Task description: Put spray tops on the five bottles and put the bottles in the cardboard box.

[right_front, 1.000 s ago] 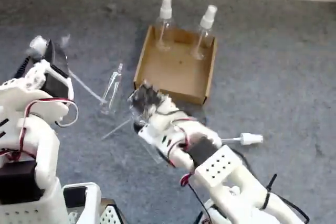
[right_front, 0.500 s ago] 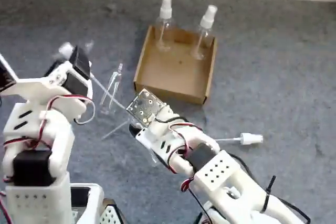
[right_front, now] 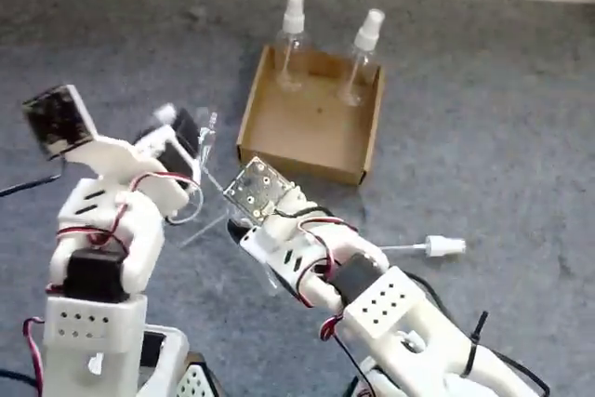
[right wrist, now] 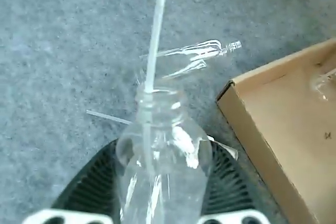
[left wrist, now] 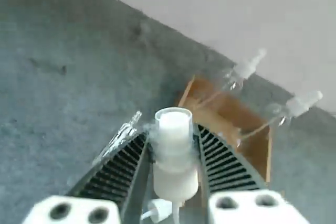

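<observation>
The left claw (left wrist: 172, 132) clamps a white spray top (left wrist: 173, 156) whose tube (right wrist: 153, 51) dips into the neck of the clear bottle (right wrist: 163, 174) gripped by the right claw (right wrist: 164, 148).

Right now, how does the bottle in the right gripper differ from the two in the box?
The bottle in the right gripper has an open neck with a tube dipping in; the two bottles in the box wear white spray tops. It is held outside the box; they stand upright inside. All are clear.
</observation>
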{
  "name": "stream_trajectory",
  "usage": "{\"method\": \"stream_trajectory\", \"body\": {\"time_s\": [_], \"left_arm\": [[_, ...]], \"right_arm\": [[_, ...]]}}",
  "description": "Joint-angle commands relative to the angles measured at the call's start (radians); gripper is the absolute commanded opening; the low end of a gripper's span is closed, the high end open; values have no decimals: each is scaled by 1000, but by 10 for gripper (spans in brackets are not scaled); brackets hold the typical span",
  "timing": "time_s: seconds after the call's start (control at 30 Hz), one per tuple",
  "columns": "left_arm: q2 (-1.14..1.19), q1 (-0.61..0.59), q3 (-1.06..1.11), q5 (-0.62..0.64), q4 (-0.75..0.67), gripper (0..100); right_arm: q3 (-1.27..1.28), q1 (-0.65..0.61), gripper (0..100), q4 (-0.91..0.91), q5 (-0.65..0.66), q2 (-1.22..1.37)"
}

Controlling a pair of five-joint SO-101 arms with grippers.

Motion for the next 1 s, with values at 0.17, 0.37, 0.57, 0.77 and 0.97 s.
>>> {"method": "stream_trajectory", "body": {"time_s": [0.17, 0.37, 0.57, 0.77, 0.97], "left_arm": [[-10, 136, 53, -110, -26, 4], [-10, 174, 122, -141, -26, 4], [-10, 177, 154, -141, -25, 4], [-10, 206, 170, -141, -25, 4], [-10, 257, 170, -141, -5, 4]], "right_arm": [[-18, -2, 3, -27, -189, -31], [-18, -1, 3, -27, -193, -31], [-19, 27, 3, -27, -193, -31], [-16, 53, 3, -27, -184, -30], [-19, 59, 3, -33, -190, -30]]}}
